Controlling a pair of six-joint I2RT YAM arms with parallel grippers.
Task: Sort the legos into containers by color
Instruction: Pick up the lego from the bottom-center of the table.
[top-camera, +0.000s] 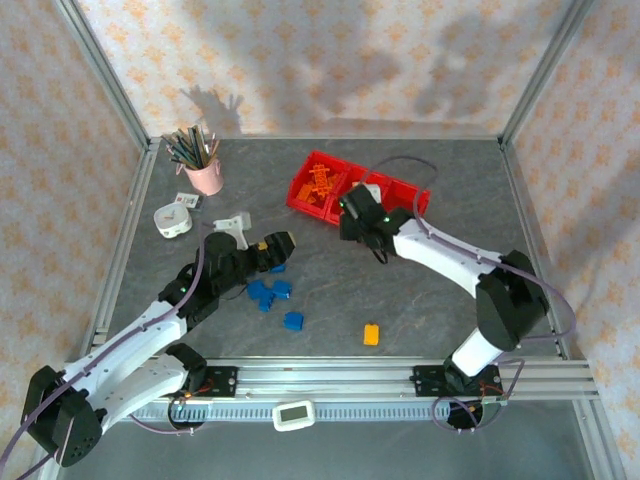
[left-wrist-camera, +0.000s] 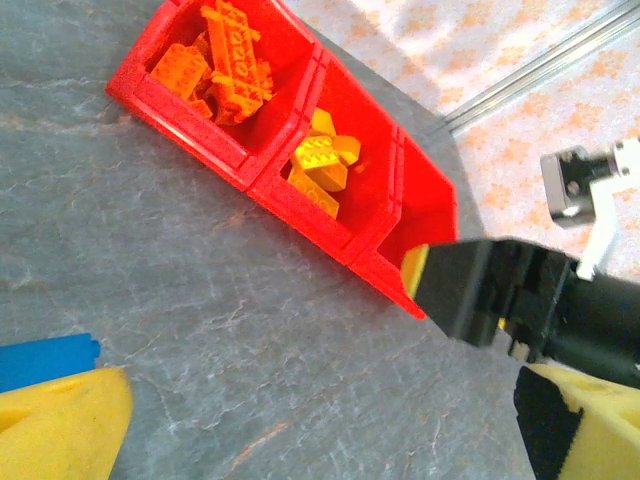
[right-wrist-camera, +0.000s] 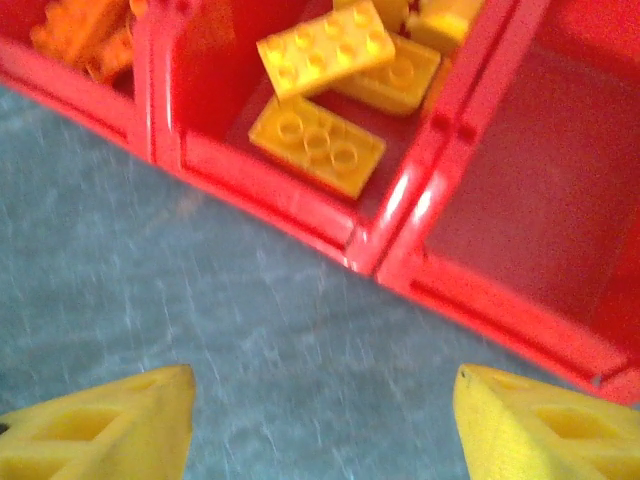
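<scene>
the right hand hangs over the near wall of the red bins, three joined compartments in a row toward the back of the grey tabletop. in its wrist view the two yellow fingers are spread wide with nothing gripped, only bare stone-grey surface between them, just short of the bins' front wall. beyond the fingertips, yellow bricks lie heaped in the middle compartment, one propped at a tilt on the others. deeper orange bricks, some ladder-like, fill the left-end compartment.

across the tabletop, the left hand reaches toward the centre. its yellow fingers also stand well apart and grip nothing. a blue brick lies on the surface right beside the finger at the lower left of its wrist view; whether the two touch cannot be told. that view looks up the tabletop to the bins and takes in the right arm's black wrist at the bins' right end.

a cluster of blue bricks sits loose on the tabletop just below the left hand, with one more slightly apart toward the near edge. a lone yellow-orange brick lies further right, well clear of the bins. a pink pencil cup and a white roll stand at the far left.
</scene>
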